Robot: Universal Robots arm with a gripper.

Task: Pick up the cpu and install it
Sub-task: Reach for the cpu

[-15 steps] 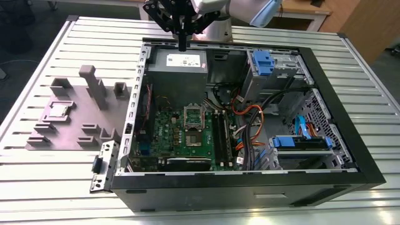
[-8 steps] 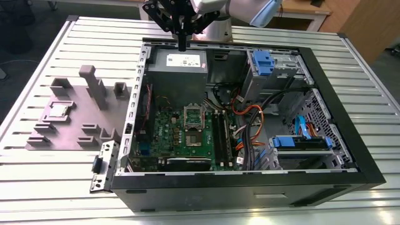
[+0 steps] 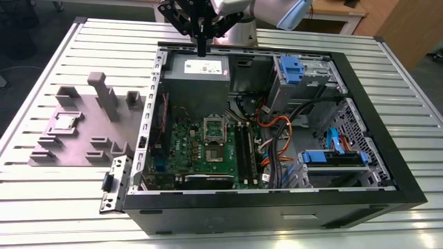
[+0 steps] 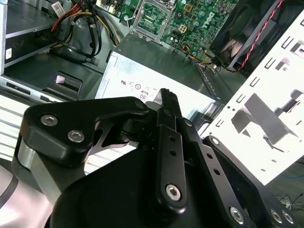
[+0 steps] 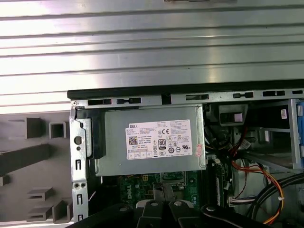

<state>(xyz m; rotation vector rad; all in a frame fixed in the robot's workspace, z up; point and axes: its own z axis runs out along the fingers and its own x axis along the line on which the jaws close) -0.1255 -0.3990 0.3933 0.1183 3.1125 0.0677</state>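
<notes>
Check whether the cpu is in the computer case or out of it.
Out: the cpu lies on the grey fixture outside the case.

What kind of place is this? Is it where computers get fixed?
Probably a robot lab or workshop: an open computer sits on a slatted metal table, a robot pincer hangs above it, and a cpu lies on a grey tray beside it.
</notes>
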